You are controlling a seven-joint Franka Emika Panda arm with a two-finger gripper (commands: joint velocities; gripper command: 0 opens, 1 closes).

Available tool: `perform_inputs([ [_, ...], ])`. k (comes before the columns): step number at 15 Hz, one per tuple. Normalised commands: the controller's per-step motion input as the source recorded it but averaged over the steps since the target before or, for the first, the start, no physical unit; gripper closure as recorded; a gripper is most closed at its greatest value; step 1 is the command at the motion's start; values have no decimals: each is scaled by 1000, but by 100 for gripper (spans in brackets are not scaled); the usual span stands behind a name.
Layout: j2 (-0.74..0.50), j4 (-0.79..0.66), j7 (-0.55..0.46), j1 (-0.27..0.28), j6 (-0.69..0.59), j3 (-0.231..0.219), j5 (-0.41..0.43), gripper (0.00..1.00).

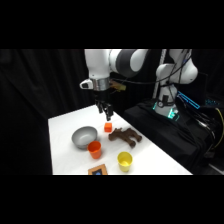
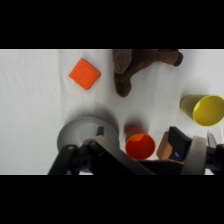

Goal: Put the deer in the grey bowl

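While the gripper point(image 1: 106, 115) hangs above the table point(image 1: 62, 150), nothing sits between its fingers, and the jaws are spread, as the wrist view shows. In the side view the deer point(image 1: 124, 136) lies on the tabletop at about four o'clock from the gripper, apart from it. The small orange cube point(image 1: 107, 128) sits just at the deer's ten o'clock, almost under the gripper. The grey bowl point(image 1: 84, 137) stands at the deer's nine o'clock, with the orange cup point(image 1: 94, 149) just beside its rim at five o'clock. The yellow cup point(image 1: 124, 161) stands at the deer's six o'clock.
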Motion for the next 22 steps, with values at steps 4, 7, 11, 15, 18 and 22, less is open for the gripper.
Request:
perform_inputs([
  [4, -38, -58, 37, -22, 10, 4, -4, 0],
  [7, -173, -273, 83, -29, 146, -8, -12, 0],
  [11, -259, -421, 116, -10, 257, 12, 2, 0],
  [15, -260, -429, 210, 17, 345, 19, -57, 0],
  [18, -169, -382, 199, 16, 404, 12, -60, 0],
  [22, -25, -275, 170, 29, 382, 18, -50, 0],
])
